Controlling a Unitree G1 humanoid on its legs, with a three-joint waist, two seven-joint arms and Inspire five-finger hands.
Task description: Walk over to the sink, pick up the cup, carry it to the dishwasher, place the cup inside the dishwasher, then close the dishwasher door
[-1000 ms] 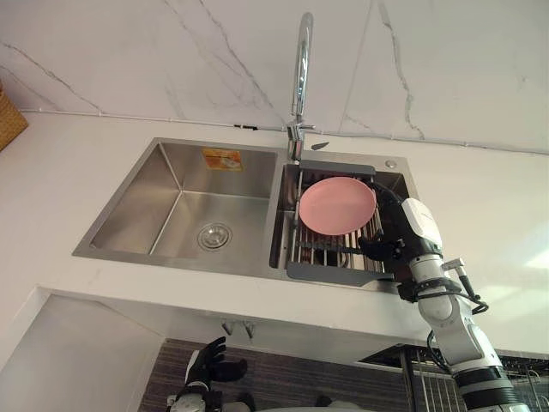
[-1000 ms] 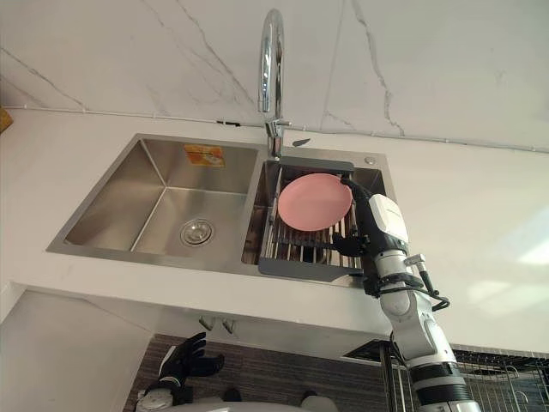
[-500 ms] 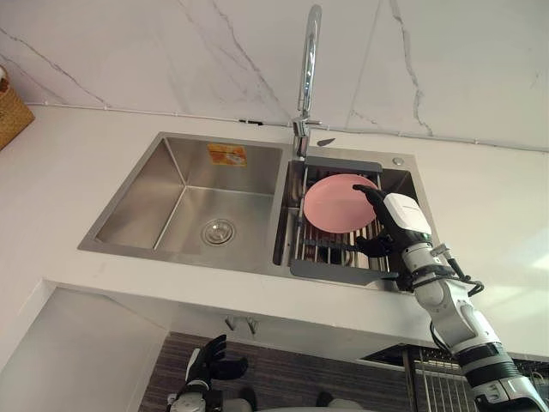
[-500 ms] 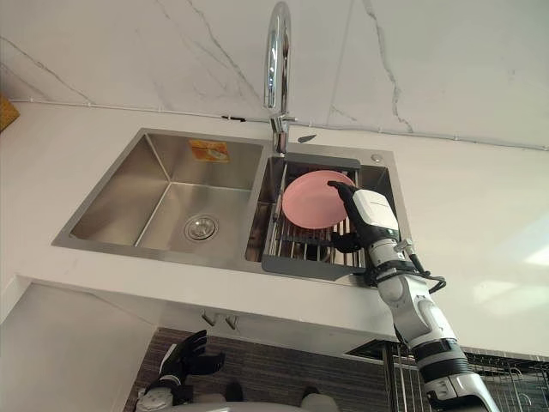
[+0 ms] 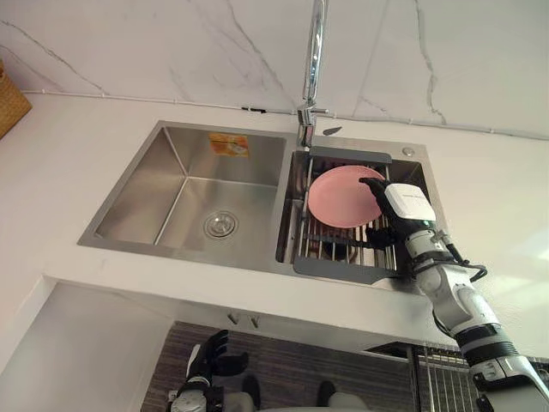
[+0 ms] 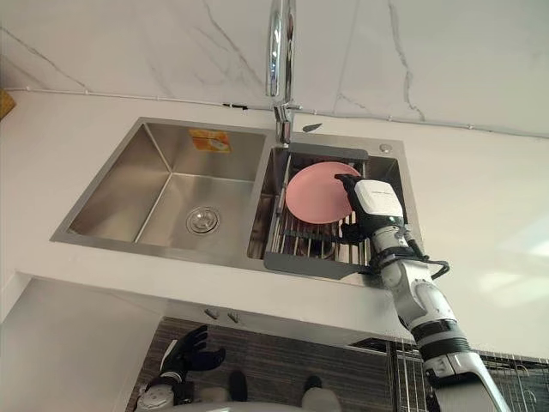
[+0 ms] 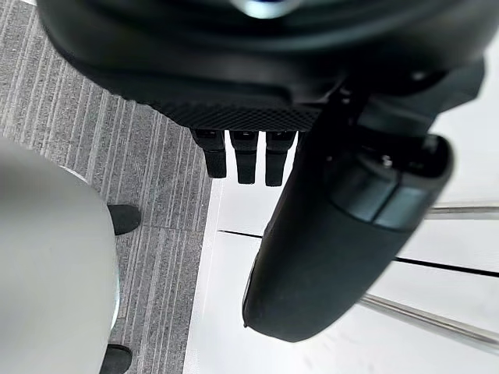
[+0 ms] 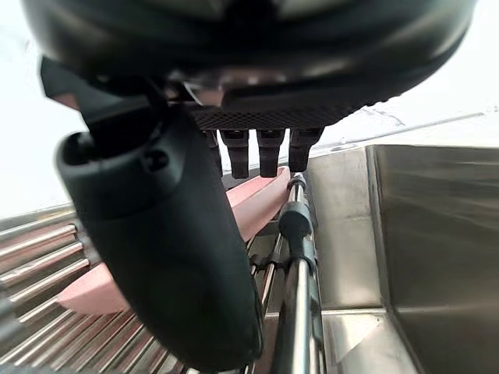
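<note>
A pink plate [image 5: 339, 196] leans in the grey drying rack [image 5: 341, 264] that fills the right basin of the steel sink [image 5: 184, 184]. My right hand [image 5: 403, 204] hovers over the rack at the plate's right edge, open, with straight fingers [image 8: 261, 152] reaching toward the plate [image 8: 257, 199] and the thumb [image 8: 164, 249] standing apart; it holds nothing. My left hand [image 5: 206, 365] hangs open low beneath the counter's front edge, its fingers [image 7: 243, 156] straight above the floor.
A tall chrome faucet [image 5: 314, 69] rises behind the divide between the basins. The left basin has a drain [image 5: 221, 225]. White counter surrounds the sink, with a wicker basket [image 5: 9, 103] at far left. A wire dishwasher rack [image 5: 442, 378] shows at lower right under the counter.
My right hand has shifted a little and come down slightly at the plate's right side. The camera has shifted a little; the left hand stays low.
</note>
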